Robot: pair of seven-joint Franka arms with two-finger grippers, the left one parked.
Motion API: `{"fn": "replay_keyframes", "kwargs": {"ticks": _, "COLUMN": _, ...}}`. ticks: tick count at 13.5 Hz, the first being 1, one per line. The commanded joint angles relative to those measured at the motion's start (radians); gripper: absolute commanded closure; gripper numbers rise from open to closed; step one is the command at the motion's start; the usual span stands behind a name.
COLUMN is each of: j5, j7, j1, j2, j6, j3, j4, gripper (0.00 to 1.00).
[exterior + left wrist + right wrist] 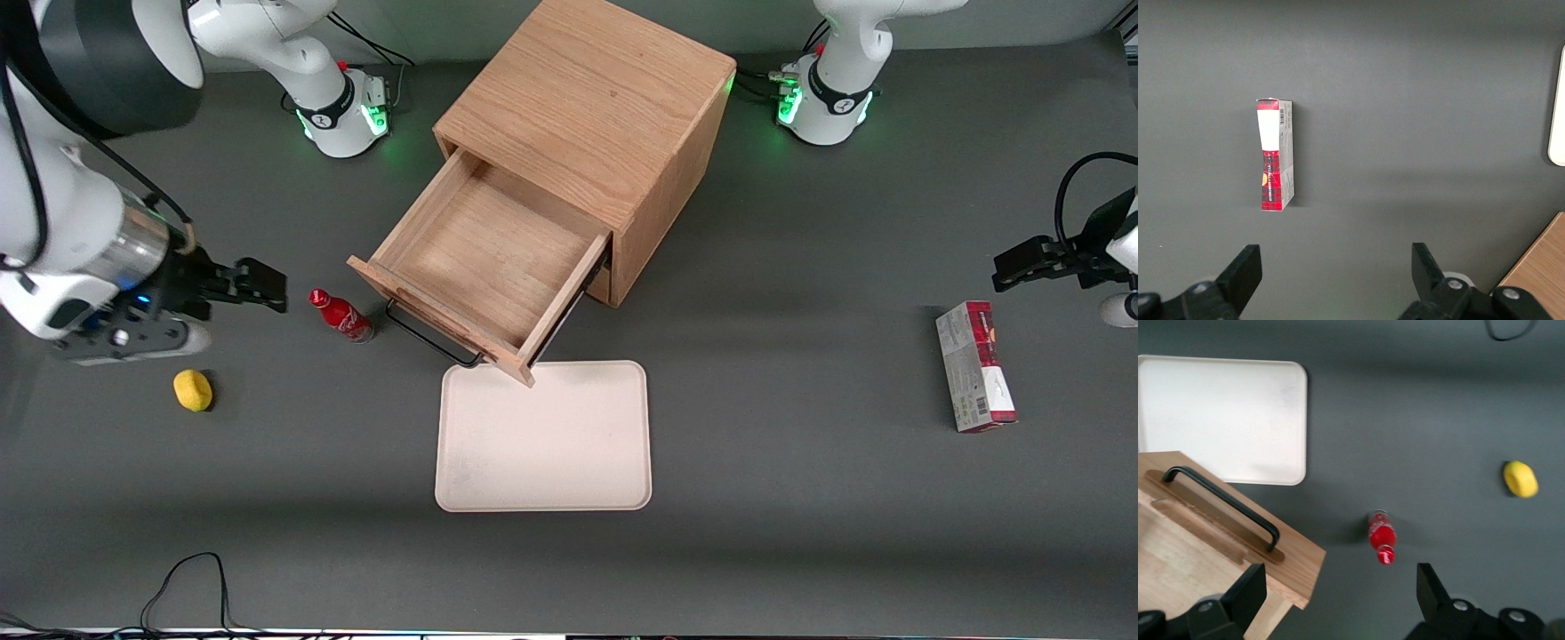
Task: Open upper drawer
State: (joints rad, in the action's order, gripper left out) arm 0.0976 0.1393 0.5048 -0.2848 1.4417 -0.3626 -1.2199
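While we look from the front, we see the working arm bent low over the table at its own end, its wrist turned so that the gripper (267, 286) points down, well apart from the cabinet and above the dark table (800, 498). Its jaws cannot be judged from this side. The upper drawer (484, 258) stands pulled far out of the cabinet, bare inside, its black handle (433, 340) facing the front camera and its front corner overhanging the one cream tray (544, 480). We count one red bottle (341, 316) standing just beside the handle, between drawer and gripper, one yellow lump (193, 390) nearer to the camera than the gripper, and one red and white carton (975, 365) toward the parked arm's end. From the left wrist we see that single carton (1275, 155) lying on the table. From the right wrist we see the gripper (1341, 597) with jaws spread wide and holding nothing, above the drawer front (1258, 540), the bottle (1382, 537), the lump (1520, 479) and the tray (1225, 413).
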Motion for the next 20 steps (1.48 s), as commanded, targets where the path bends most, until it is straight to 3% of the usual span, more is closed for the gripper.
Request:
{"fn": "replay_keyframes", "kwargs": {"ticks": 1, "j5": -0.038, "j7": 0.045, "j1": -0.002, "j2": 0.050, "j6": -0.024, "j3": -0.007, "j4": -0.018, "gripper": 0.00}}
{"fn": "replay_keyframes", "kwargs": {"ticks": 3, "j5": -0.032, "j7": 0.042, "j1": -0.087, "j2": 0.075, "j6": -0.007, "j3": 0.028, "j4": -0.042, "gripper": 0.00}}
{"fn": "replay_keyframes", "kwargs": {"ticks": 6, "j5": -0.035, "j7": 0.033, "j1": -0.341, "j2": 0.146, "j6": 0.063, "j3": 0.261, "j4": -0.127, "gripper": 0.00}}
{"fn": "replay_keyframes", "kwargs": {"ticks": 8, "j5": -0.035, "j7": 0.020, "j1": -0.440, "j2": 0.197, "j6": 0.117, "j3": 0.336, "j4": -0.212, "gripper": 0.00}}
{"fn": "replay_keyframes", "kwargs": {"ticks": 12, "j5": -0.036, "j7": -0.090, "j1": -0.492, "j2": 0.268, "j6": 0.227, "j3": 0.338, "j4": -0.366, "gripper": 0.00}}
{"fn": "replay_keyframes", "kwargs": {"ticks": 17, "j5": -0.114, "j7": -0.119, "j1": -0.493, "j2": 0.245, "j6": 0.201, "j3": 0.340, "j4": -0.326, "gripper": 0.00}}
{"fn": "replay_keyframes", "kwargs": {"ticks": 20, "j5": -0.119, "j7": -0.122, "j1": -0.493, "j2": 0.225, "j6": 0.154, "j3": 0.340, "j4": -0.303, "gripper": 0.00}}
